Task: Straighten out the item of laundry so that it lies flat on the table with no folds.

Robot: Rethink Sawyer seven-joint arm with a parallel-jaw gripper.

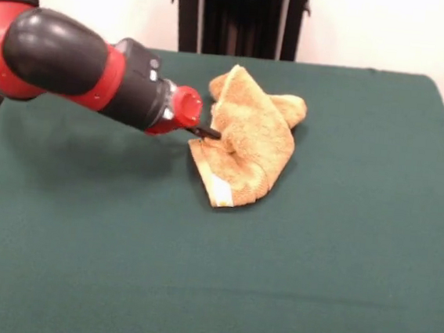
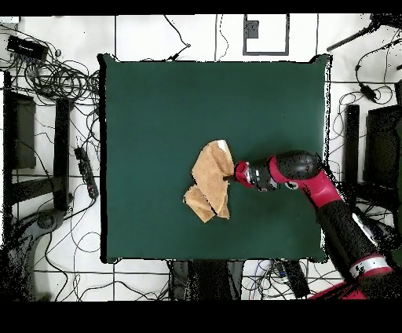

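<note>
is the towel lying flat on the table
No, the towel sits bunched and folded over itself on the table, with the end effector at its edge.

A robotics lab: cables (image 2: pixel 59 78) sprawl over the tiled floor (image 2: pixel 149 35) around the table (image 2: pixel 157 102) and arm (image 2: pixel 330 204).

Crumpled towel (image 1: pixel 248 141) on green table (image 1: pixel 340 249)

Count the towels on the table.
1. A crumpled towel lies near the middle of the table, with the hand at its edge. Nothing else seems hidden beneath its folds.
</note>
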